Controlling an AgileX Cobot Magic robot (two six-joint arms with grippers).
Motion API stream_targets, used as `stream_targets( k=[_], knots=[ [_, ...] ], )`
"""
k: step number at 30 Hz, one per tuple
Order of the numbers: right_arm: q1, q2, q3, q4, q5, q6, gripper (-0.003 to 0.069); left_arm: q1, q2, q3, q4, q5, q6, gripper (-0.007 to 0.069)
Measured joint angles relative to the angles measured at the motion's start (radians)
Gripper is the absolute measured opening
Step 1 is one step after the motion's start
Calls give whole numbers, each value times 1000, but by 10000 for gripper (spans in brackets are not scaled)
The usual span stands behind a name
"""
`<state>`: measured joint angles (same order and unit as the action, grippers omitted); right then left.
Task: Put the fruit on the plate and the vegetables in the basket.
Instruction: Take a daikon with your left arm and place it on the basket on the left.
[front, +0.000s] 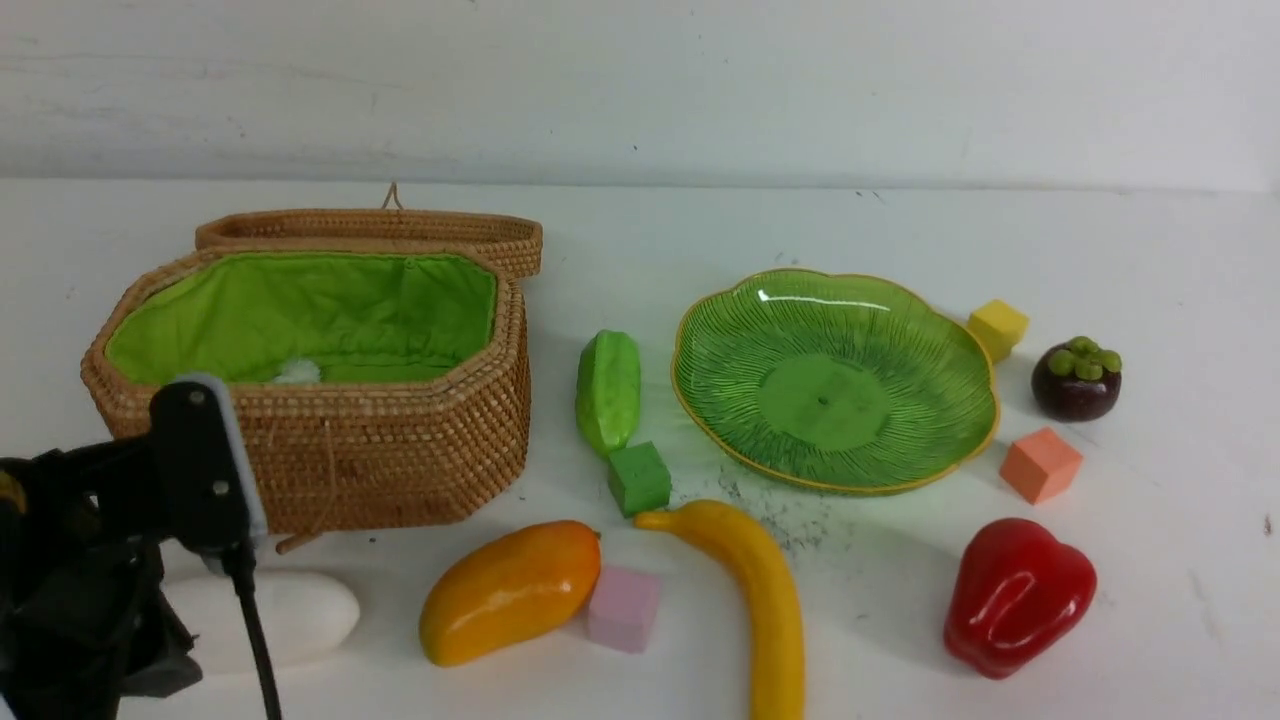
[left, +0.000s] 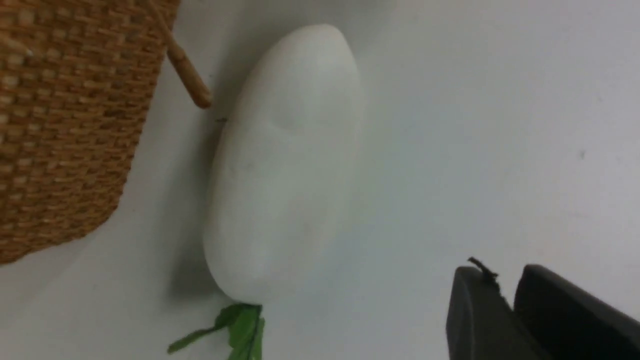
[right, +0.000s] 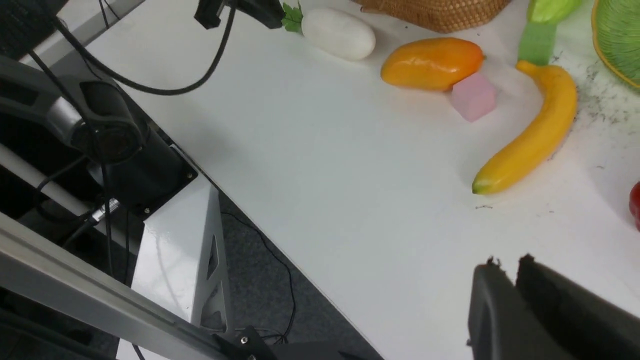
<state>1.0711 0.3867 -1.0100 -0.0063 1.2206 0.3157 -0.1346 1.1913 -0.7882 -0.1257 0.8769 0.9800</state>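
The white radish (front: 290, 615) lies on the table in front of the open basket (front: 400, 450); its green leaves (left: 240, 325) point toward my left arm. My left gripper (left: 505, 272) hovers beside the radish (left: 285, 165), narrowly open and empty. The cucumber (front: 608, 390) lies between the basket and the empty green plate (front: 830, 390). Mango (front: 510, 590), banana (front: 770, 600) and red pepper (front: 1015, 595) lie along the front. The mangosteen (front: 1076, 380) sits right of the plate. My right gripper (right: 505, 260) is shut and empty above the table's near edge.
Small cubes lie among the food: green (front: 638, 478) by the cucumber, pink (front: 624, 608) against the mango, yellow (front: 998, 327) and orange (front: 1040, 465) right of the plate. The basket's lid (front: 380, 230) lies folded back behind it. A wooden toggle (left: 187, 75) hangs off the basket.
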Motion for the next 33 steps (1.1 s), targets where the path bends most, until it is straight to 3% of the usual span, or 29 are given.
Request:
stream_targets(
  k=[3, 4, 5, 8, 12, 19, 25, 33],
  knots=[
    [0, 0, 0, -20, -4, 0, 72, 0, 50, 0, 5, -74, 0, 311],
    [0, 0, 0, -23, -4, 0, 72, 0, 54, 0, 6, -78, 0, 323],
    [0, 0, 1, -29, -7, 0, 74, 0, 82, 0, 16, -114, 0, 403],
    [0, 0, 1, -31, -7, 0, 76, 0, 145, 0, 38, -177, 0, 552],
    [0, 0, 11, -30, -7, 0, 76, 0, 213, 0, 97, -253, 0, 649],
    [0, 2, 28, -30, -7, 0, 76, 0, 310, 0, 171, -315, 1, 637],
    [0, 2, 29, -30, -7, 0, 76, 0, 393, -2, 213, -301, -10, 519],
    [0, 2, 29, -26, -7, 0, 78, 0, 365, -4, 211, -147, -63, 519]
  ],
)
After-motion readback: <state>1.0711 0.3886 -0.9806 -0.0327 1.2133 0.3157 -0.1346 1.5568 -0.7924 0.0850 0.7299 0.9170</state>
